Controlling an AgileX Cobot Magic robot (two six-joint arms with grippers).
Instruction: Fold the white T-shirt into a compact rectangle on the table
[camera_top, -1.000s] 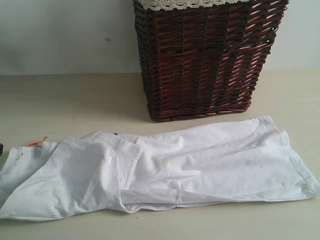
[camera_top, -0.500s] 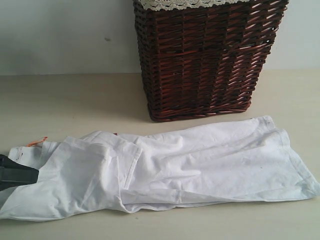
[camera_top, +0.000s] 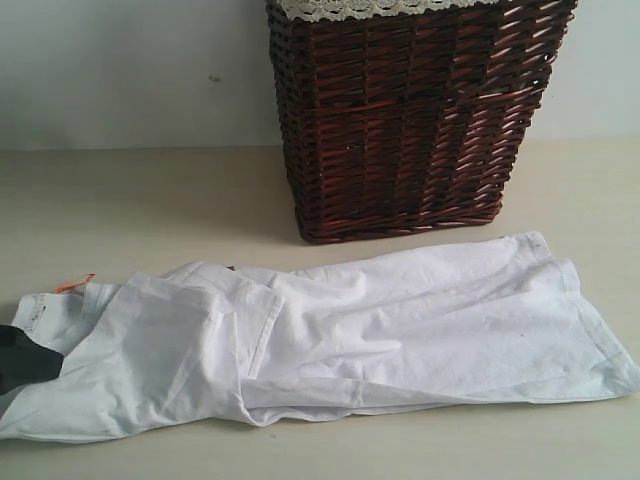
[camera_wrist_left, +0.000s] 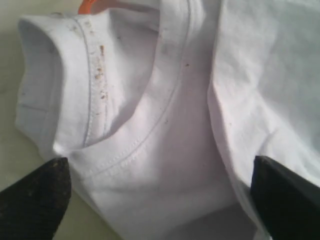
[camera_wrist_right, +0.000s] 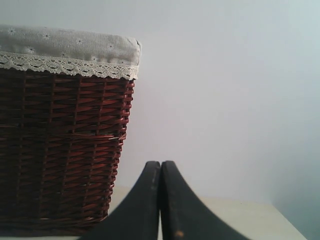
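Straddling the neck end of the white T-shirt (camera_top: 380, 320) at the far left of the frame, the left gripper (camera_wrist_left: 160, 182) has its jaws spread wide and holds nothing; the ribbed collar (camera_wrist_left: 125, 150) lies between its fingers (camera_wrist_left: 35, 195), the orange neck tag (camera_top: 73, 284) just beyond. From there the shirt runs rightward across the lower frame as a long rumpled band on the pale surface (camera_top: 130, 200), one sleeve (camera_top: 255, 330) turned in over the body. The lengthwise folds look done, so the crosswise fold seems next: pinch every layer at the collar and carry it toward the hem. The wicker basket (camera_top: 410, 120) stands close behind, upper centre-right, crowding any high lift. The right gripper (camera_wrist_right: 160, 200), pressed together, points at the wall (camera_wrist_right: 225, 100) beside it.
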